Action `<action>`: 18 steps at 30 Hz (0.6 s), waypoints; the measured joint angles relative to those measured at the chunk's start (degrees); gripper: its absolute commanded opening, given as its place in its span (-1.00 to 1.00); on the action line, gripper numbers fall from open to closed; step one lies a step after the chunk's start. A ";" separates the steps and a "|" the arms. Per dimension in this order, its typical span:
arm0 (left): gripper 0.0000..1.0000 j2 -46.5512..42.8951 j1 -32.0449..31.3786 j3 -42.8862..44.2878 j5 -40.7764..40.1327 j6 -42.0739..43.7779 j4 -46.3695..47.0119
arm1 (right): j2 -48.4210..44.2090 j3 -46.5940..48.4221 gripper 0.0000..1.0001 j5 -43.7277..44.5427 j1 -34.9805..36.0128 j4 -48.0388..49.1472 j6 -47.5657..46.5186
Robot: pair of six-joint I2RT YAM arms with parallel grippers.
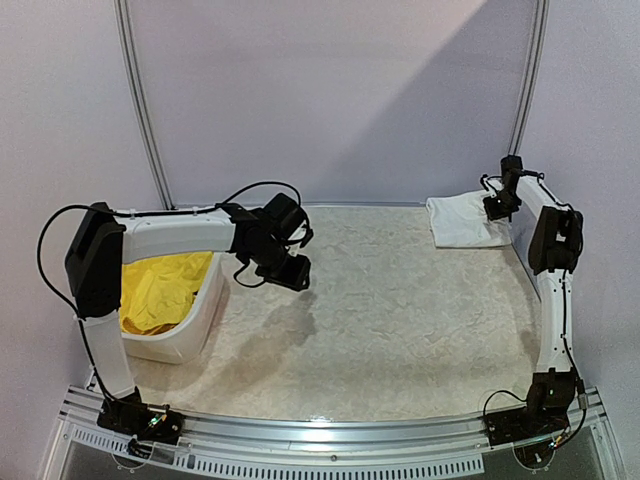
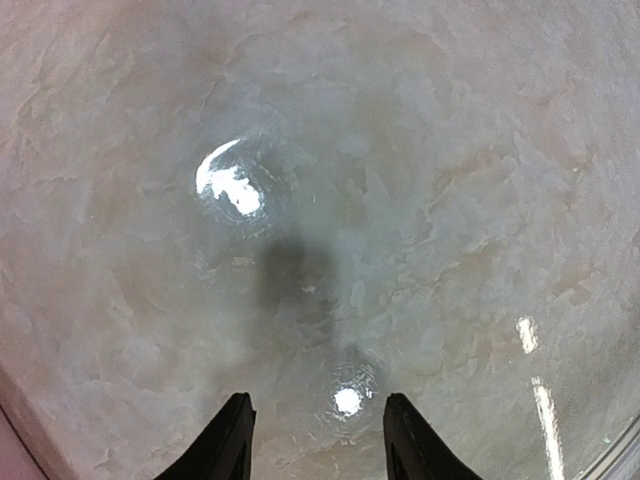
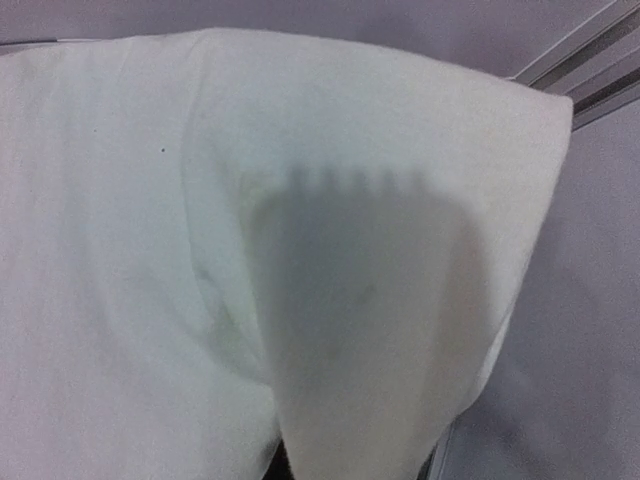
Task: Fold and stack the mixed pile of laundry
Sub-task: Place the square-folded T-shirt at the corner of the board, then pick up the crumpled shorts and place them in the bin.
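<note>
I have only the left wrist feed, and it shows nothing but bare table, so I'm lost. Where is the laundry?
Observer: Some yellow cloth is bunched in the white basket at the left edge.
Operator: Anything already folded?
Observer: A folded white T-shirt lies in the far right corner.
Operator: Where is the right gripper?
Observer: The right gripper is on that T-shirt's right edge. Its wrist view shows a flap of cloth running up into the shut jaws.

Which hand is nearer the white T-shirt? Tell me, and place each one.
Right. The right hand is at the right edge of the white T-shirt in the far right corner, apparently gripping it. The left hand hangs over the table, far left, beside the basket.
</note>
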 measured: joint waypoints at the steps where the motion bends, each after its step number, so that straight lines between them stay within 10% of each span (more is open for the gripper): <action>1: -0.10 0.00 -0.04 0.00 -0.04 0.00 -0.02 | 0.09 0.00 -0.96 0.72 -0.02 0.46 -0.13; 8: -0.10 -0.13 -0.52 0.00 -1.22 0.00 -0.46 | 1.44 0.00 0.16 5.70 -0.24 4.00 0.42; 18: 0.02 -2.23 -0.90 3.37 -9.84 2.49 -2.03 | -16.26 -24.59 0.71 -5.44 -1.05 10.84 4.79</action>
